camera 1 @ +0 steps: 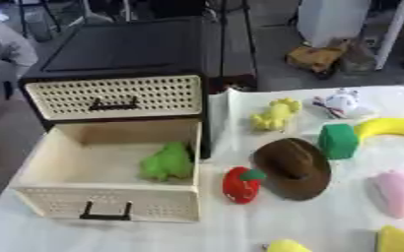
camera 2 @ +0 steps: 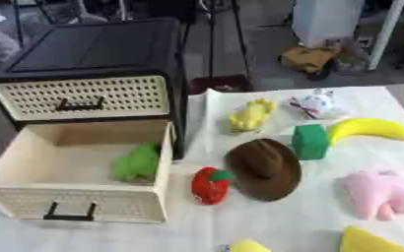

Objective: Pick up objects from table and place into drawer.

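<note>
A lab or workshop — a white-draped table point(camera 2: 266, 216) set out with soft toys beside a small black cabinet point(camera 1: 123, 54), and behind it bare grey floor point(camera 1: 266, 59), stand legs point(camera 2: 212, 39) and white equipment point(camera 1: 333, 19).

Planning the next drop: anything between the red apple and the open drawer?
Nothing visible. The apple lies on the table just right of the open drawer, whose top is open. A green toy already sits at its back right. No hand in view.
</note>
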`<action>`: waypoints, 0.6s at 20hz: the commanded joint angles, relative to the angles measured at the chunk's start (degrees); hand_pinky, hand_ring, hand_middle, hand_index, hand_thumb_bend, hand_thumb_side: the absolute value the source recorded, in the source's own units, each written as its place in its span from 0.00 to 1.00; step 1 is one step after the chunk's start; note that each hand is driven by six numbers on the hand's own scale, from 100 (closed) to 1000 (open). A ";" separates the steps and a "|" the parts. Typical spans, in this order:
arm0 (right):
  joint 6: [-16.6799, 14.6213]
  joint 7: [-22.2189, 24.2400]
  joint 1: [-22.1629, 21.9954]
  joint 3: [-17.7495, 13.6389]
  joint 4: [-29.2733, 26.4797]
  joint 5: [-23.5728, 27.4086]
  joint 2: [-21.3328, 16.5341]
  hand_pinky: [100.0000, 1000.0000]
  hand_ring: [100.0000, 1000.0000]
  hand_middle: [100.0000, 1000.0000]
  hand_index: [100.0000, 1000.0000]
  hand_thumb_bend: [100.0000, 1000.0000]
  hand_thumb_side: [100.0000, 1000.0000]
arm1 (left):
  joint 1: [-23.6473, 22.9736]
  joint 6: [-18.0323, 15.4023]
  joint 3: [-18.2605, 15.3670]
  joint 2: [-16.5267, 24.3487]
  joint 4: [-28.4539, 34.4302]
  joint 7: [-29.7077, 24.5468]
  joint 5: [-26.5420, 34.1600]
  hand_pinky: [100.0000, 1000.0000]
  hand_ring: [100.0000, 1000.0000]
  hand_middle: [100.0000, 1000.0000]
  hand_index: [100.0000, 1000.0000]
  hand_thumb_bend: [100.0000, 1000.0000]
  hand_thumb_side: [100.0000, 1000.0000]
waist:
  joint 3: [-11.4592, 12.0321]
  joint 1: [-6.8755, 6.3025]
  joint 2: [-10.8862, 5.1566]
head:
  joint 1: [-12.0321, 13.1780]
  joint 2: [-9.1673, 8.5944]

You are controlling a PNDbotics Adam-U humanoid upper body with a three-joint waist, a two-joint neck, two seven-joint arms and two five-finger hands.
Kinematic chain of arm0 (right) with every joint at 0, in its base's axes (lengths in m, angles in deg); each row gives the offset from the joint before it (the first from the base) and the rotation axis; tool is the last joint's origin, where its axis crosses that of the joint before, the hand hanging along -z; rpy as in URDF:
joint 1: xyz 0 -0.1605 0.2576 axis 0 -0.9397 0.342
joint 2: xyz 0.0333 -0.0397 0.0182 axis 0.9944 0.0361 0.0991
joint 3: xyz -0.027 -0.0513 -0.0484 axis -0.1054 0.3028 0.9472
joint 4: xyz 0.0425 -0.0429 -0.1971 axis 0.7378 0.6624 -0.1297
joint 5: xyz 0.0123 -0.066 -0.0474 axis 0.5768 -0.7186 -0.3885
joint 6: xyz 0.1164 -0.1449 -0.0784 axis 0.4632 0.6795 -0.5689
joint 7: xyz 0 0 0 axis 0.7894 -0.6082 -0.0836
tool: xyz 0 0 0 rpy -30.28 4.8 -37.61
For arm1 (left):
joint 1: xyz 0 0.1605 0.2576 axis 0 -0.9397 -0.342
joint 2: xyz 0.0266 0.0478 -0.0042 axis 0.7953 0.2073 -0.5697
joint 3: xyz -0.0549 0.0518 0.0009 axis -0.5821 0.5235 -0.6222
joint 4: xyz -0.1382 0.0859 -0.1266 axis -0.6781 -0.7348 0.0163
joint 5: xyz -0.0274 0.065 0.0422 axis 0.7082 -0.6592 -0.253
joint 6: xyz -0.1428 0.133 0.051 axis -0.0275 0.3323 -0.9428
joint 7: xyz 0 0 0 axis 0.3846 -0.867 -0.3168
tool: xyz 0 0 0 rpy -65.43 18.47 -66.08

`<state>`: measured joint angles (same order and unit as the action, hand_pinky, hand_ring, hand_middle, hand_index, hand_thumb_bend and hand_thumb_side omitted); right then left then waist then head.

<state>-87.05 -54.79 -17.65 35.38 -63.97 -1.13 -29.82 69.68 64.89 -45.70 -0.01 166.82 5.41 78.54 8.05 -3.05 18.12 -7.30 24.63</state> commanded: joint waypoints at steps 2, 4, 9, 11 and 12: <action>-1.76 -1.65 0.36 -0.82 -0.89 -0.72 -0.97 0.78 0.93 0.83 0.88 0.00 1.00 | 0.29 -10.42 -1.13 0.71 0.91 8.14 4.95 0.45 0.58 0.67 0.91 0.25 1.00 | -0.20 0.33 -0.81 | -1.64 0.60; -2.40 -1.69 0.52 -0.97 -0.89 -0.68 -1.05 0.78 0.93 0.83 0.88 0.00 1.00 | 0.15 -14.12 -1.35 0.67 0.91 10.86 5.64 0.49 0.61 0.70 0.92 0.28 1.00 | -0.33 0.39 -0.84 | -1.94 0.83; -4.86 -1.71 0.80 -1.52 -0.89 -0.44 -1.08 0.77 0.93 0.84 0.89 0.00 1.00 | -0.35 -20.76 -1.04 0.54 0.91 13.66 5.88 0.61 0.68 0.72 0.93 0.35 1.00 | -0.76 0.51 -0.90 | -1.93 1.25; -6.84 -1.71 0.95 -1.79 -0.89 -0.58 -0.97 0.77 0.92 0.84 0.89 0.00 1.00 | -0.47 -23.35 -1.03 0.30 0.91 14.45 6.24 0.62 0.70 0.73 0.93 0.36 1.00 | -0.94 0.54 -0.92 | -1.49 1.33; -8.32 -1.71 1.03 -2.01 -0.89 -1.03 -0.90 0.77 0.92 0.85 0.90 0.00 1.00 | -0.60 -24.51 -0.87 0.23 0.91 14.57 6.56 0.63 0.71 0.73 0.93 0.36 1.00 | -1.07 0.57 -0.90 | -1.25 1.37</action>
<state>-90.15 -52.59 -16.99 34.40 -63.97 -1.67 -29.81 68.68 42.19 -46.09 -0.71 166.96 19.42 84.68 6.97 -2.71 18.12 -8.87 25.60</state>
